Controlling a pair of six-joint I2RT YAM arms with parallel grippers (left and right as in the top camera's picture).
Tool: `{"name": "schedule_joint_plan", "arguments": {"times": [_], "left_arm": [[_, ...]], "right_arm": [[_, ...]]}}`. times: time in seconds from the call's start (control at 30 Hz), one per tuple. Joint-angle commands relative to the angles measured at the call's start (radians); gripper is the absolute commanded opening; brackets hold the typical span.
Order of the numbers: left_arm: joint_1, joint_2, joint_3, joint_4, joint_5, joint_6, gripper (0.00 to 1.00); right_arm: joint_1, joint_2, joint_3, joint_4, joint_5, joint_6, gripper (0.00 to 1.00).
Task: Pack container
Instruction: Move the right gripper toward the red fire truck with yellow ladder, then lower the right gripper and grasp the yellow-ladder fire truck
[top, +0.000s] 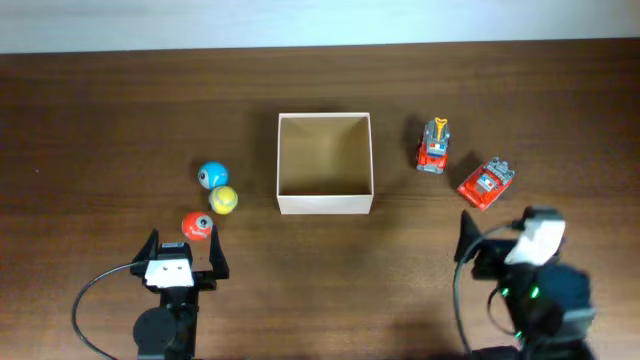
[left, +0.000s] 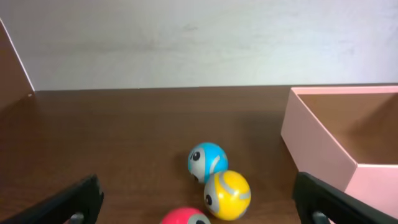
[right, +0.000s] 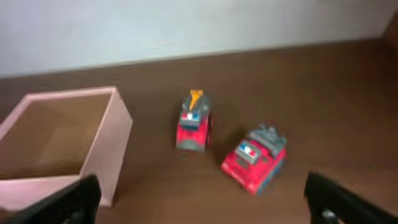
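The container (top: 325, 205) sits in the middle of the brown table (top: 100, 120), with its open top up and nothing inside it. The left gripper (top: 183, 252) is raised at the near edge of the table and points straight toward the far side. Its fingers (left: 74, 202) are wide apart and hold nothing. A red ball (top: 197, 227) is just in front of it, then a yellow ball (top: 223, 199) and a blue ball (top: 212, 175), all to the left of the container. The right gripper (right: 200, 183) is at the near right and also points to the far side, with its fingers (right: 68, 202) wide apart and holding nothing. In front of it are two red toy trucks (top: 433, 146) (top: 487, 183), to the right of the container
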Motion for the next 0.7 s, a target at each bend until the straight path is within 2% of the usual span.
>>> {"name": "schedule_joint_plan", "arguments": {"times": [0.0,0.13,0.27,0.5,0.67], "left_arm": [[0.005,-0.008,-0.005,0.002,0.011,0.016,0.99],[0.005,-0.008,-0.005,0.002,0.011,0.016,0.99],[0.005,-0.008,-0.005,0.002,0.011,0.016,0.99],[0.005,-0.008,-0.005,0.002,0.011,0.016,0.99],[0.005,-0.008,-0.005,0.002,0.011,0.016,0.99]], "right_arm": [[-0.009,0.269,0.283,-0.141,0.03,0.003,0.99],[-0.009,0.548,0.563,-0.33,0.014,0.003,0.99],[-0.009,0.769,0.752,-0.402,-0.11,0.003,0.99],[-0.009,1.026,0.794,-0.315,-0.153,0.016,0.99],[-0.009,1.167,0.794,-0.233,-0.06,0.037,0.99]]}}
